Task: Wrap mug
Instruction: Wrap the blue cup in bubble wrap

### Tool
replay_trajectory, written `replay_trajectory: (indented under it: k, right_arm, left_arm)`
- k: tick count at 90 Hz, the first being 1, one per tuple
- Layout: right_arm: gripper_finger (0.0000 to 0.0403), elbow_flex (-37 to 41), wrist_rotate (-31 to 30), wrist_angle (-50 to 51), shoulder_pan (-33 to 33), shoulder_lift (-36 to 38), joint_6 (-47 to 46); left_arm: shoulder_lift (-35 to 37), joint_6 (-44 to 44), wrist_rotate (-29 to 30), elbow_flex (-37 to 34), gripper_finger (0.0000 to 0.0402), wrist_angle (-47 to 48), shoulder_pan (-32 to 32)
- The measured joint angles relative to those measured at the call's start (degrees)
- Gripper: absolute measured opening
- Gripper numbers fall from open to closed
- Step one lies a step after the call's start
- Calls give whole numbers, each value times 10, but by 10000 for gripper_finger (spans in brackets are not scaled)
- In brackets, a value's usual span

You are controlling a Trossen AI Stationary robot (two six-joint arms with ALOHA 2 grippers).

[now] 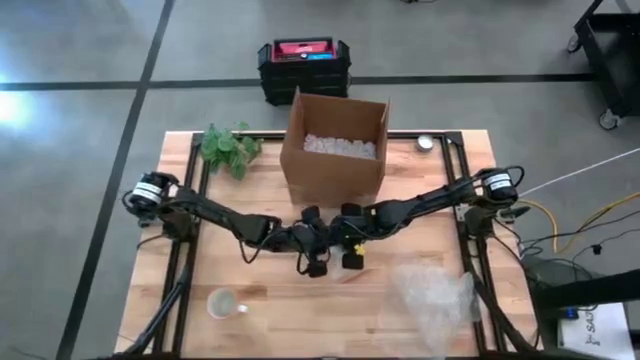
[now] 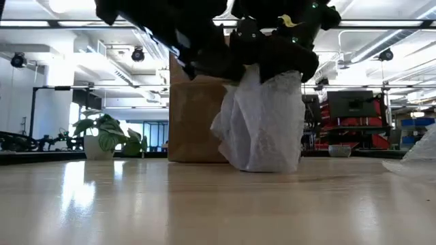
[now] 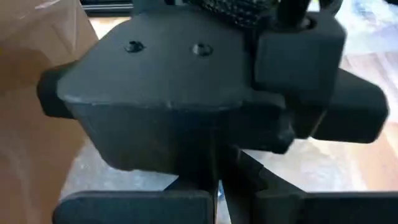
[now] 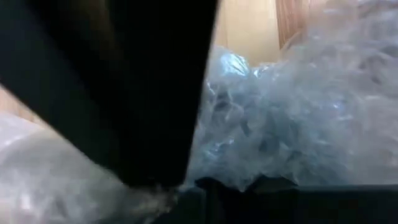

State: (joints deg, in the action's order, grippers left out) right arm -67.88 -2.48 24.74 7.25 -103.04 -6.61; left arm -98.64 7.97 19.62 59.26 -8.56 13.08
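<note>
Bubble-wrap bundle (image 2: 262, 122), white and crumpled, stands on table (image 2: 204, 204).

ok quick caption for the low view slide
Both dark grippers, left gripper and right gripper, meet atop a white bubble-wrap bundle before the brown cardboard box.

A light wooden table (image 1: 250, 320) stands on a grey concrete floor (image 1: 70, 150) crossed by dark lines, with a black crate (image 1: 304, 68) behind it and bright ceiling light strips (image 2: 75, 24) over dark red shelving (image 2: 351, 112).
</note>
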Motion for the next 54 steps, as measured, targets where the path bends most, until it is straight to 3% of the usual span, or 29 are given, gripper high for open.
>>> replay_trajectory:
  k: [21,46,54]
  right_arm:
    - [2,-15,11,25,4,4,0]
    - [2,-105,8,192,4,75,23]
    - [2,-104,-21,185,-2,93,31]
  left_arm:
    - [-41,31,-72,-37,0,-76,-25]
    - [-41,33,-83,-37,0,-70,-25]
    - [-35,33,-82,-37,0,-68,-25]
